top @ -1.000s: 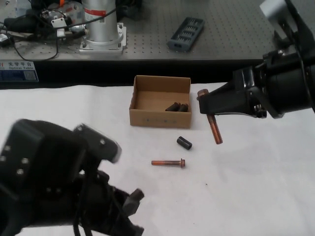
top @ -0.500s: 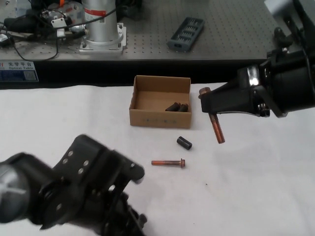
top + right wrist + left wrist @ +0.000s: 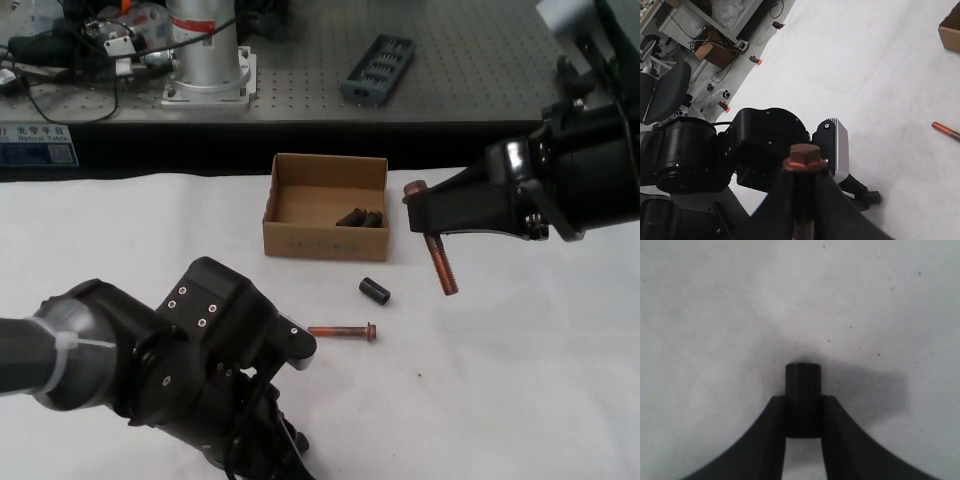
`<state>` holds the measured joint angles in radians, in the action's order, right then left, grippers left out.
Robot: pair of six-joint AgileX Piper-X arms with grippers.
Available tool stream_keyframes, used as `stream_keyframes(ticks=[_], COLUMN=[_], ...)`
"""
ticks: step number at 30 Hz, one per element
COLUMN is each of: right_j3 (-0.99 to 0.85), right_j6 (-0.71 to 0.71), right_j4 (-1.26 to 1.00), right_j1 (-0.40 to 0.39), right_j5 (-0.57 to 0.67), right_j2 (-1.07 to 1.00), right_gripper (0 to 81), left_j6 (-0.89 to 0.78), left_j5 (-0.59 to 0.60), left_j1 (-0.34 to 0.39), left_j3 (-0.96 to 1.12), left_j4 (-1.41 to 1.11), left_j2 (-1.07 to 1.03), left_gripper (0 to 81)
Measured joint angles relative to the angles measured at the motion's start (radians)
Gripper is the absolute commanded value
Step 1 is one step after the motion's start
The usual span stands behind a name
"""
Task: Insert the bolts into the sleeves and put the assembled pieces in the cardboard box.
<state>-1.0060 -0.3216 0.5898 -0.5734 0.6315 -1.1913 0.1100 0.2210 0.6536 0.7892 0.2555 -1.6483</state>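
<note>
My right gripper (image 3: 424, 214) is shut on a copper bolt (image 3: 440, 262) just below its head, and the shaft hangs down above the white cloth to the right of the cardboard box (image 3: 300, 243). The right wrist view has the bolt's shaft clamped between the fingers just below the hex head. My left gripper (image 3: 803, 404) is shut on a black sleeve (image 3: 803, 379), held close over the cloth at the front left. A loose sleeve (image 3: 375, 291) and a second bolt (image 3: 342, 330) lie in front of the box. Dark assembled pieces (image 3: 360, 218) lie inside it.
The left arm's bulky black body (image 3: 190, 375) covers the front left of the cloth, and it also appears in the right wrist view (image 3: 765, 150). Behind the cloth is a perforated bench with a metal post (image 3: 205, 50), cables and a dark tray (image 3: 378, 65).
The left arm has swung right and farther onto the cloth, turning its body over. The right arm with the bolt has hardly moved.
</note>
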Motion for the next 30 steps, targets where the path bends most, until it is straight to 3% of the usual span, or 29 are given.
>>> stream_keyframes(ticks=[3, 8, 10, 18, 30], right_j3=[0.0, 0.0, 0.0, 0.0, 0.0], right_j6=[0.0, 0.0, 0.0, 0.001, 0.027], right_j4=[0.0, 0.0, 0.002, 0.002, 0.028], right_j1=[0.0, 0.0, 0.0, 0.0, 0.0], right_j5=[0.0, 0.0, 0.0, 0.0, 0.0], right_j2=[0.0, 0.0, 0.0, 0.0, 0.0], right_gripper=[2.9, 2.9, 2.9, 2.9, 2.9], left_j6=[0.0, 0.001, 0.003, 0.051, 0.154], left_j5=[0.011, 0.045, 0.052, 0.059, 0.037], left_j1=[0.0, -0.002, -0.002, 0.0, 0.0], left_j3=[0.0, 0.0, 0.0, 0.0, 0.0], left_j4=[0.002, 0.012, 0.014, 0.019, 0.019], left_j2=[0.0, 0.0, 0.0, 0.0, -0.008], left_gripper=[6.4, 30.6, 34.5, 28.6, 28.4])
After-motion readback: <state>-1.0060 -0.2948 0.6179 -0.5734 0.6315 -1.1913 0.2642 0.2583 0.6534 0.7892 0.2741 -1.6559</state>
